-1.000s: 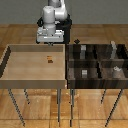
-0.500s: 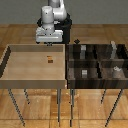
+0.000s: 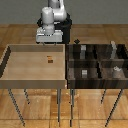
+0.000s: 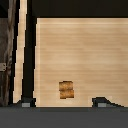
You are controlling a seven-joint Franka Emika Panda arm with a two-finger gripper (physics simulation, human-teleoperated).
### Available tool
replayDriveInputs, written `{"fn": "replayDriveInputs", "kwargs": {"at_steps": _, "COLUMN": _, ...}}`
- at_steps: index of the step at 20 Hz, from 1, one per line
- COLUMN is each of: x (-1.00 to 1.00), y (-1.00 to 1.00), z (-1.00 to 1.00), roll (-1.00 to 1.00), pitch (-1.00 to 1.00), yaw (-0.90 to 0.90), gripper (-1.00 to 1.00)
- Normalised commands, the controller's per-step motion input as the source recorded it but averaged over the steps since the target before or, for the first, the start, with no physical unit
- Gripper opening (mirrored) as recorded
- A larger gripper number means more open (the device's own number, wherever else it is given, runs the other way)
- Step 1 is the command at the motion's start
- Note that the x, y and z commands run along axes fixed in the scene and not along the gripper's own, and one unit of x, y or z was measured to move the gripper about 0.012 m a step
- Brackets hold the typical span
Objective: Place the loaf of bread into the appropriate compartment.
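On the floor of the light tan undivided wooden tray (image 3: 10, 67) sat the tiny brown-orange loaf of bread (image 3: 49, 59), a roughly cube-shaped lump lying alone on bare wood, well apart from every wall. Your gripper (image 3: 49, 36) hung above the tray's far edge, near the loaf but not touching it. From the wrist view, the loaf (image 4: 66, 90) lay between the two dark fingertips (image 4: 102, 102) and slightly ahead of them; the jaws stood apart with nothing between them.

You should have judged the loaf light, since it was far smaller than the gripper, and rigid enough to hold its blocky shape. Its banded crust showed two fairly flat sides, and those opposite faces looked like the best place to pinch, low and centred, because a lump that small could squirt out of an off-centre grip.

At the exterior view's right stood the dark brown wooden tray split into four compartments (image 3: 91, 64), just beside the tan one. Small grey blocks (image 3: 84, 73) already occupied its cells, and which cell suited the bread could not be told.
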Motion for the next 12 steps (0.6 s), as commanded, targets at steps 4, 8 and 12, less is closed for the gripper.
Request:
{"fn": "replayDriveInputs", "kwargs": {"at_steps": 4, "x": -0.50, "y": 0.00, "z": -0.25, "roll": 0.00, "pitch": 0.00, "yaw": 0.00, "gripper": 1.00}}
{"fn": "replayDriveInputs", "kwargs": {"at_steps": 8, "x": 0.00, "y": 0.00, "z": -0.50, "roll": 0.00, "pitch": 0.00, "yaw": 0.00, "gripper": 1.00}}
{"fn": "replayDriveInputs", "kwargs": {"at_steps": 12, "x": 0.00, "y": 0.00, "z": -0.75, "roll": 0.00, "pitch": 0.00, "yaw": 0.00, "gripper": 1.00}}
